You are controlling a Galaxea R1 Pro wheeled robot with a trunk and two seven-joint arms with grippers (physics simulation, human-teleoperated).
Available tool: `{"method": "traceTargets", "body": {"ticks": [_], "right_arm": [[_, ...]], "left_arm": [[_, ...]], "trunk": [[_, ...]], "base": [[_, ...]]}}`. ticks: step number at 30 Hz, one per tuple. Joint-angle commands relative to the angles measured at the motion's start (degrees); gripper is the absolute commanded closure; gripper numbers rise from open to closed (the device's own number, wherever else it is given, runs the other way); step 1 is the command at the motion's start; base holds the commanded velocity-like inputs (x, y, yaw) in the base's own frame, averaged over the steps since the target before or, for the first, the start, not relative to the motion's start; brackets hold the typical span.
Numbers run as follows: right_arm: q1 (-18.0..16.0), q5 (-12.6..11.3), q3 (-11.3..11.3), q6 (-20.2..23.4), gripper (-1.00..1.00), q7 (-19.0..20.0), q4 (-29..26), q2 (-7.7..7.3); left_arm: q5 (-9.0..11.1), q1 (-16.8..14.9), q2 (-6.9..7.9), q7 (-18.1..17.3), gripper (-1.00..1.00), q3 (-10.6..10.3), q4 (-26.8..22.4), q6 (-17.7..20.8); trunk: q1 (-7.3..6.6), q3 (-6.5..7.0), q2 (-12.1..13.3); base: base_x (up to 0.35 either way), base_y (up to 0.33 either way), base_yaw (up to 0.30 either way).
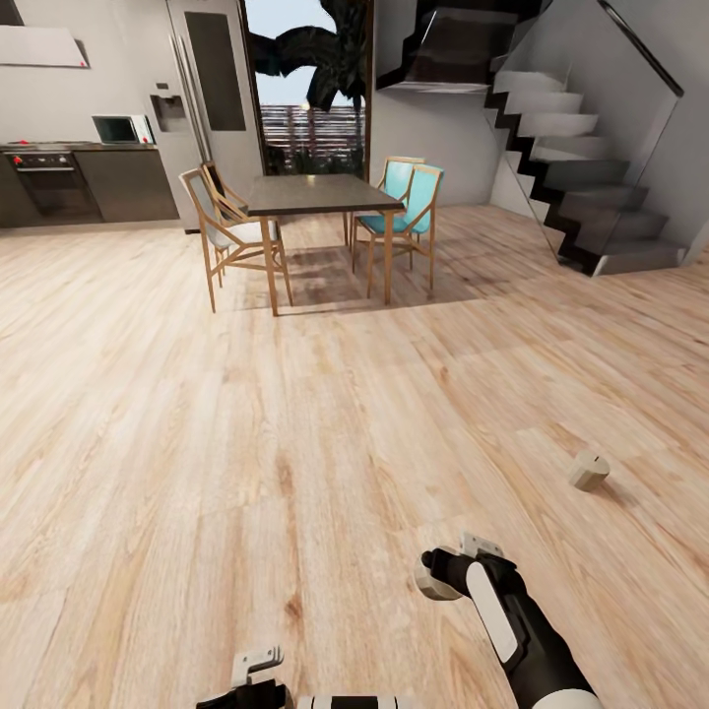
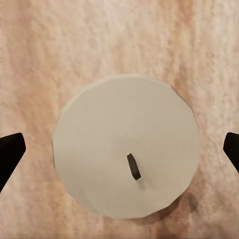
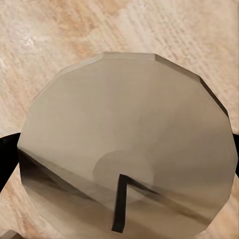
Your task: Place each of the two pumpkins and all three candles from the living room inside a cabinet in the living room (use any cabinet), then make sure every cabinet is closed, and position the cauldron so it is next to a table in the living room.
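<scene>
Under my left gripper (image 2: 119, 152) a beige candle (image 2: 124, 144) stands on the plank floor, wick up. The dark fingertips (image 2: 10, 154) flank it with a gap on each side, so this gripper is open. My right gripper (image 3: 119, 159) is shut on a second candle (image 3: 129, 139), whose sides reach both fingers. In the head view that candle (image 1: 430, 589) shows as a beige bit at the right gripper (image 1: 445, 574), low over the floor, with the left gripper (image 1: 258, 668) at the bottom edge. Another candle (image 1: 589, 471) stands upright on the floor to the right.
Ahead stands a dark dining table (image 1: 315, 194) with wooden chairs, two of them turquoise (image 1: 404, 202). A staircase (image 1: 581, 148) rises at the right. Kitchen cabinets with an oven (image 1: 54, 182) and a fridge (image 1: 202, 89) line the far left. Light wood floor (image 1: 246, 423) stretches between.
</scene>
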Motion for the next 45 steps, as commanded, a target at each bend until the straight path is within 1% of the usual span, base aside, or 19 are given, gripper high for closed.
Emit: {"method": "traceTargets", "body": {"ticks": [1,8,23,32,36,45], "right_arm": [[-0.02,-0.67,-0.10,0.14,1.00,-0.42,-0.09,0.04],[-0.02,-0.67,-0.08,0.19,1.00,-0.42,-0.11,0.02],[-0.02,-0.67,-0.12,0.24,1.00,-0.42,-0.08,0.02],[-0.02,-0.67,-0.13,0.24,1.00,-0.42,-0.09,0.01],[-0.02,-0.67,-0.12,0.24,1.00,-0.42,-0.08,0.02],[-0.02,-0.67,-0.03,0.24,1.00,-0.42,-0.08,0.02]], "left_arm": [[0.61,0.00,0.05,0.51,-1.00,-0.47,-0.13,0.25],[0.56,0.08,0.06,0.39,-1.00,-0.47,-0.13,0.18],[0.54,0.09,0.06,0.58,-1.00,-0.53,-0.15,0.15],[0.47,0.09,-0.02,0.68,-1.00,-0.56,-0.18,0.11],[0.47,0.09,-0.03,0.66,-1.00,-0.58,-0.21,0.08],[0.60,0.03,0.04,0.63,-1.00,-1.39,-0.46,-0.10]], "trunk": [[-0.01,0.00,-0.02],[-0.01,0.33,-0.02],[-0.01,0.37,-0.02],[-0.01,0.37,-0.02],[-0.01,0.37,-0.02],[-0.01,0.37,-0.02]], "base": [[0.000,0.000,-0.025],[-0.001,0.000,-0.018],[-0.032,0.006,-0.001],[-0.234,0.000,0.000],[-0.091,0.000,0.000],[0.090,0.000,0.000]]}}
